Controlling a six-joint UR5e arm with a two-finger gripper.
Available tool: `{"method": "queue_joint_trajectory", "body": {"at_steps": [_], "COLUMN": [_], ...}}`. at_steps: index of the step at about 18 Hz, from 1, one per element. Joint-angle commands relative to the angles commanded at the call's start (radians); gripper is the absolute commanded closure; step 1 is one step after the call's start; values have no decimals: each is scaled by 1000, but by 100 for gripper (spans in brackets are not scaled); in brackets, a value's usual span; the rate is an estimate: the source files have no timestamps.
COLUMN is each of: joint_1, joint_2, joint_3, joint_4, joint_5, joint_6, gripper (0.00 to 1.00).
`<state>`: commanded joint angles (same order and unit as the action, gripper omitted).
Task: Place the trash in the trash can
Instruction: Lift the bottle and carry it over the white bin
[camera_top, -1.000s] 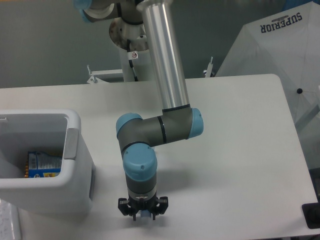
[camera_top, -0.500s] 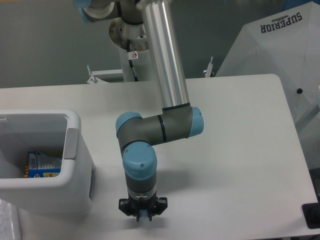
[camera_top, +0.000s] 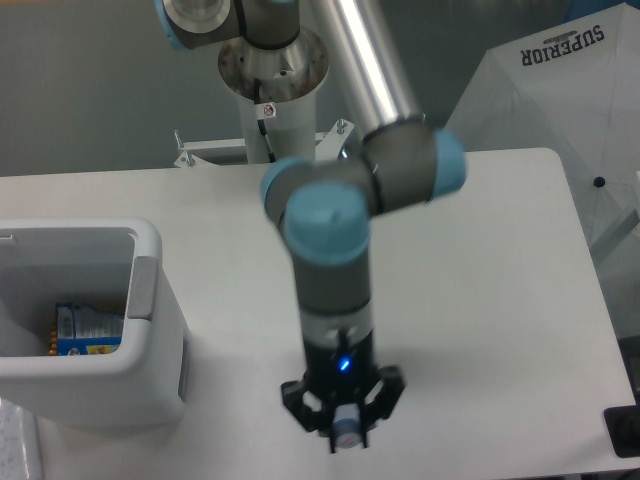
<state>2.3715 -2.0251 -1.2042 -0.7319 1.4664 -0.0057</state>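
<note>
Above the white tabletop (camera_top: 480, 300), the tool (camera_top: 347, 436) points down with a small pale object pinched between its fingers. The package (camera_top: 88, 328) with its bluish label lies inside the trash can (camera_top: 150, 350) at left.

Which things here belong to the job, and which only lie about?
Job: trash can, small pale object between the fingers, gripper.
Lying about: white umbrella, black object at the right edge.
</note>
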Motion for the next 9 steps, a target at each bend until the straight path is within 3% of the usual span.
{"method": "queue_joint_trajectory", "body": {"at_steps": [3,9], "joint_1": [-6,-83], "joint_2": [63,140], "joint_3": [2,28], "joint_4": [37,43], "joint_5": [0,-6], "joint_6": [-85,-56], "gripper": [75,74]}}
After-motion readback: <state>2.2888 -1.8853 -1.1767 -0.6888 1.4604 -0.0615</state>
